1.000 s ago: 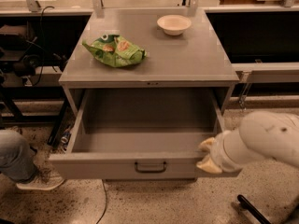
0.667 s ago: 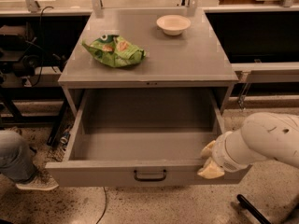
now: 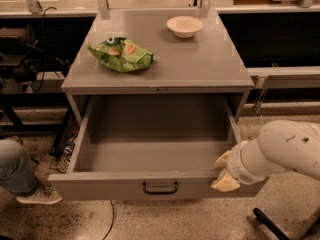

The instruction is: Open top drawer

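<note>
The top drawer (image 3: 115, 188) is a wide, deep grey metal drawer pulled far out of the cabinet, and its inside is bare. A small dark loop handle (image 3: 160, 188) sits at the centre of its front. My gripper (image 3: 224, 173) is at the drawer's front right corner, with its pale fingers over the top edge of the drawer front. The white arm (image 3: 282, 149) reaches in from the right.
On the cabinet top (image 3: 200, 64) lie a green chip bag (image 3: 122, 54) and a white bowl (image 3: 185, 26). A person's leg and shoe (image 3: 25, 181) are at the lower left. Dark shelving and cables stand at both sides. A dark base part (image 3: 272, 224) is at the lower right.
The drawer has slid further out toward the camera, and my gripper has moved with its front right corner.
</note>
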Tool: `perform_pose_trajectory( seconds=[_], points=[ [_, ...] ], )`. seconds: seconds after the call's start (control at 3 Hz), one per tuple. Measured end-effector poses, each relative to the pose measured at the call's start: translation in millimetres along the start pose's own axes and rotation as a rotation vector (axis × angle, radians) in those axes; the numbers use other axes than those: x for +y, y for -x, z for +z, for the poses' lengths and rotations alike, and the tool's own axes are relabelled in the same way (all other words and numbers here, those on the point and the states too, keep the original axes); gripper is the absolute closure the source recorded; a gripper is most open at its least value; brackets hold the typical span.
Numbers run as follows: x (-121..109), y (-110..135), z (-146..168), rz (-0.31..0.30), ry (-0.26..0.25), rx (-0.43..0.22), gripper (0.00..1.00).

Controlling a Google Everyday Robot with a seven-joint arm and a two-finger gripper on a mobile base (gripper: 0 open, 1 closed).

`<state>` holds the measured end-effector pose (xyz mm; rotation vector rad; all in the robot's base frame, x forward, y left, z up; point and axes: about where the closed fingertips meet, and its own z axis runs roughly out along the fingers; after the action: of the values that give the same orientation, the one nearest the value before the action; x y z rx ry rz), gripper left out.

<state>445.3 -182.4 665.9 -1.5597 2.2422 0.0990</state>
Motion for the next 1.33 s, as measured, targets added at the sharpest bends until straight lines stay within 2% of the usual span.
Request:
perform_pose_trajectory(
  seconds=[0.67, 1.0, 1.33],
  points=[
    [0.7, 1.4, -0.7, -0.004, -0.001, 0.001, 0.4],
    [-10.4, 2.5, -14.1, -0.033, -0.019, 0.017, 0.17],
    [-26.1, 9.9, -33.9, -0.083, -0.051, 0.032, 0.0]
  ],
)
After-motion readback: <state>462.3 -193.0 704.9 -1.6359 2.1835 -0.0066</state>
